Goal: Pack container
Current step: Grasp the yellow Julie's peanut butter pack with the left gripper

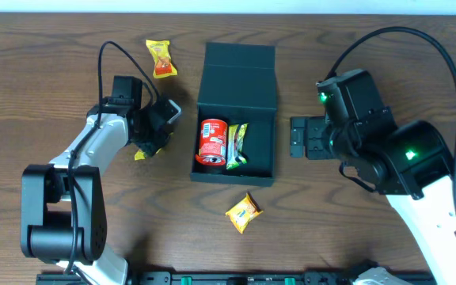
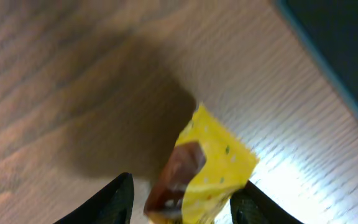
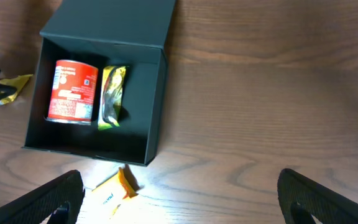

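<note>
The dark teal container [image 1: 238, 75] stands open at the table's middle, lid flap folded back. Inside lie a red can [image 1: 212, 141] and a green-yellow packet [image 1: 237, 146]. My left gripper [image 1: 153, 138] is left of the box, its fingers either side of a yellow packet [image 1: 142, 152]. In the left wrist view the packet [image 2: 210, 168] sits between the fingers [image 2: 185, 202], with a gap at the left finger. My right gripper [image 1: 299, 136] is open and empty, right of the box. The right wrist view shows the container [image 3: 110, 22], can [image 3: 72, 91] and inner packet [image 3: 112, 96].
An orange-yellow packet [image 1: 243, 212] lies on the table in front of the box; it also shows in the right wrist view [image 3: 114, 186]. Another yellow-orange packet [image 1: 161, 58] lies at the back left. The box's corner [image 2: 340, 31] shows in the left wrist view.
</note>
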`<state>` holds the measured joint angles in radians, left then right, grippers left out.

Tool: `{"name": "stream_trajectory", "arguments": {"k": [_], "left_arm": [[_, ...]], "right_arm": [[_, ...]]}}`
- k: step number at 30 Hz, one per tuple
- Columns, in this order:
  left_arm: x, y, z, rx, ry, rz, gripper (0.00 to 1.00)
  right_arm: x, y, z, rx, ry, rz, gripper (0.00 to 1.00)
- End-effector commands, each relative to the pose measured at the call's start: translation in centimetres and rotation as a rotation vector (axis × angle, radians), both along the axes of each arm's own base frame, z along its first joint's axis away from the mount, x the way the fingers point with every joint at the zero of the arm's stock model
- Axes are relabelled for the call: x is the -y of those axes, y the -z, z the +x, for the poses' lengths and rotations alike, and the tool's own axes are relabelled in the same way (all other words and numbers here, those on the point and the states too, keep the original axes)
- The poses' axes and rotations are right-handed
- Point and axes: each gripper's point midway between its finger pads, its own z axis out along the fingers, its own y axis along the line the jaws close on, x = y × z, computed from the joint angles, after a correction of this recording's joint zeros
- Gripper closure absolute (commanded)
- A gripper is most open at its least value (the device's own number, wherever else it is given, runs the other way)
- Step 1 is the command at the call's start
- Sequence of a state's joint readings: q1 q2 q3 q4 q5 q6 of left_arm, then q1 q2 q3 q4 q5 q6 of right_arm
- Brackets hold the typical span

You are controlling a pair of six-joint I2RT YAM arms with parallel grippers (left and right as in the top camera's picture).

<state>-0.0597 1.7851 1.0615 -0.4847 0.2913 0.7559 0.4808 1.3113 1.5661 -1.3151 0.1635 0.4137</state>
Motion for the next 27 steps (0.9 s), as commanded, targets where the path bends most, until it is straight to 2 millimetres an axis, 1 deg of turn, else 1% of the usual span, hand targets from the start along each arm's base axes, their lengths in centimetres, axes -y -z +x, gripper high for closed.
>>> {"name": "stream_trajectory", "arguments": {"k": [1,5,6,7,8,12,19,24,27], "left_arm": [[1.4,-0.1,-0.1,-0.015,-0.005,-0.091,0.52],[1.5,-0.3,0.2,-0.006,-0.003,-0.097,0.64],[1.6,-0.3,0.2,-0.007,-0.003,-0.099,0.75],[1.6,-0.3,0.2,-0.006,-0.003,-0.099,0.89],[1.6,-0.3,0.2,-0.006,-0.003,-0.099,0.94],[1.6,-0.3,0.2,-0.005,-0.003,-0.099,0.94],[1.6,-0.6,0.6,0.003,-0.008,-0.101,0.94],[1.7,-2.1,2.1,0.019,-0.092,-0.130,0.94],[1.7,-3.5,3.0,0.020,-0.133,-0.145,0.94]], "right_arm": [[0.4,-0.1,0.5,0.007,0.030,-0.008,0.01],[0.3,0.2,0.7,0.000,0.030,-0.012,0.01],[0.2,0.3,0.7,-0.001,0.030,-0.012,0.01],[0.2,0.3,0.8,-0.002,0.030,-0.013,0.01],[0.2,0.4,0.9,-0.004,0.030,-0.014,0.01],[-0.1,0.6,1.3,-0.004,0.030,-0.013,0.01],[-0.1,0.6,1.3,-0.005,0.030,-0.014,0.01],[-0.1,0.6,1.3,-0.005,0.033,-0.012,0.01],[-0.1,0.6,1.3,-0.005,0.033,-0.012,0.01]]}}
